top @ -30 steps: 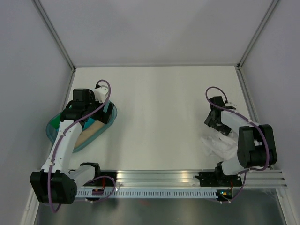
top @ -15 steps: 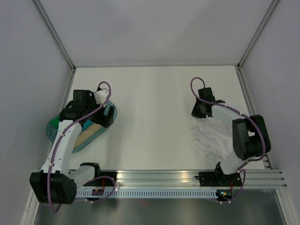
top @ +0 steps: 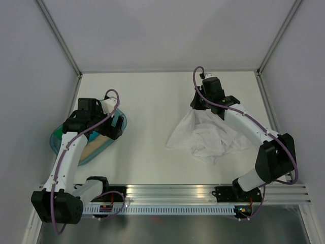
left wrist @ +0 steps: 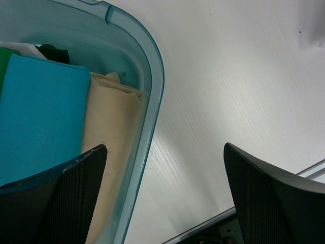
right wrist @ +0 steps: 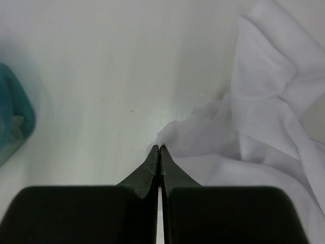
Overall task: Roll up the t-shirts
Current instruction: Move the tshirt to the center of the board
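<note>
A white t-shirt (top: 205, 136) lies crumpled and stretched out on the table's right half, its top edge pulled toward the back. My right gripper (top: 199, 104) is shut on that edge; in the right wrist view the pinched cloth of the white t-shirt (right wrist: 254, 127) bunches at the tips of the right gripper (right wrist: 160, 147). My left gripper (top: 116, 125) hangs open over the right rim of the teal tub (top: 57, 136). In the left wrist view the left gripper (left wrist: 165, 152) spans the tub rim (left wrist: 152, 101), with a light blue roll (left wrist: 40, 112), a tan roll (left wrist: 109, 127) and a bit of green cloth (left wrist: 4, 66) inside.
A metal rail (top: 172, 192) runs along the near edge by the arm bases. Grey walls close in the table at the back and sides. The teal tub (right wrist: 12, 119) shows at the left of the right wrist view.
My right gripper closed on the white t-shirt near the right front, then dragged it back and left, spreading the cloth out. The left arm barely moved.
</note>
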Robot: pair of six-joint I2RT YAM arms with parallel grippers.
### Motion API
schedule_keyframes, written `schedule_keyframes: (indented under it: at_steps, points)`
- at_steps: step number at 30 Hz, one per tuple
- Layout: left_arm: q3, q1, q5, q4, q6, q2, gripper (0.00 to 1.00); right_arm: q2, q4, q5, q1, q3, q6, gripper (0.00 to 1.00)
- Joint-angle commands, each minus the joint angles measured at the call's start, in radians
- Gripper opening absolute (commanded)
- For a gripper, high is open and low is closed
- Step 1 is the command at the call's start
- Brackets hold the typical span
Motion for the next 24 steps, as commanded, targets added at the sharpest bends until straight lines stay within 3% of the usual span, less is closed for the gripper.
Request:
schedule_keyframes:
  at_steps: [1, 4, 6, 10, 13, 18, 24]
  points:
    - [0.061, 0.002, 0.015, -0.005, 0.014, 0.004, 1.0, 0.041, -0.02, -0.106, 0.023, 0.228, -0.045, 0.0]
    - [0.068, 0.0, 0.02, -0.008, 0.018, -0.006, 1.0, 0.156, -0.132, -0.18, 0.136, 0.603, -0.132, 0.0]
    - [0.07, 0.0, 0.024, -0.016, 0.028, -0.023, 1.0, 0.187, -0.146, -0.328, 0.202, 0.817, -0.117, 0.0]
    - [0.078, 0.0, 0.029, -0.025, 0.037, -0.043, 1.0, 0.142, -0.1, -0.413, 0.204, 0.949, -0.081, 0.0]
    - [0.088, 0.0, 0.037, -0.028, 0.037, -0.043, 1.0, 0.033, -0.07, -0.375, 0.146, 0.834, -0.028, 0.0]
    - [0.124, 0.0, 0.096, -0.028, 0.042, -0.022, 1.0, -0.119, -0.002, -0.315, -0.121, 0.339, 0.099, 0.0]
    - [0.174, -0.043, 0.273, -0.028, 0.073, 0.039, 1.0, -0.084, 0.101, -0.344, -0.388, -0.103, 0.158, 0.0]
